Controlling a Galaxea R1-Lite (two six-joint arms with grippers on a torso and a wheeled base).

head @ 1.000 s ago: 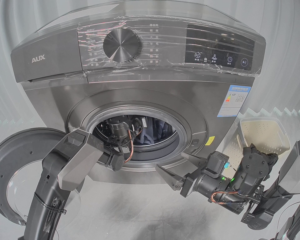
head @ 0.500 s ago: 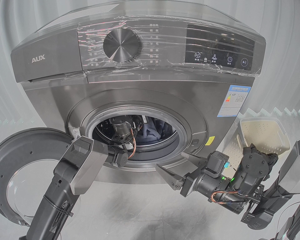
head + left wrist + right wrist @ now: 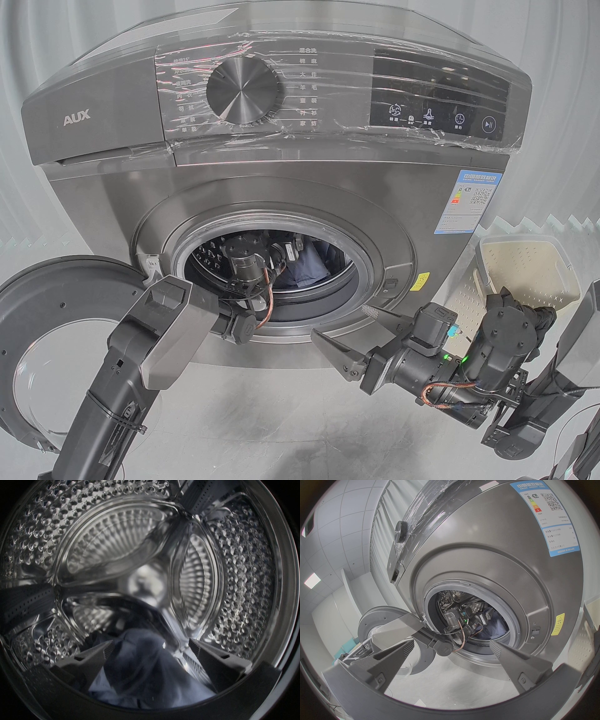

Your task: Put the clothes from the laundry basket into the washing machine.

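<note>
The grey washing machine [image 3: 350,187] stands with its round door [image 3: 50,312] swung open to the left. My left arm passes through the opening, wrist [image 3: 247,262] inside the drum. There my left gripper [image 3: 150,647] is open, its fingers apart over a blue garment [image 3: 140,667] lying on the drum floor. The same blue clothes [image 3: 306,269] show through the opening. My right gripper [image 3: 339,320] hangs open and holds nothing, low in front of the machine to the right of the opening. The cream laundry basket [image 3: 531,269] stands right of the machine; I see no clothes in it.
The open door juts out at the lower left beside my left arm. Bare grey floor [image 3: 269,412] lies in front of the machine. The basket stands close behind my right arm, against the machine's right side. White curtains hang behind.
My left arm has moved down a little and its gripper has opened inside the drum. The blue clothes now sit lower in the opening. My right arm has not moved.
</note>
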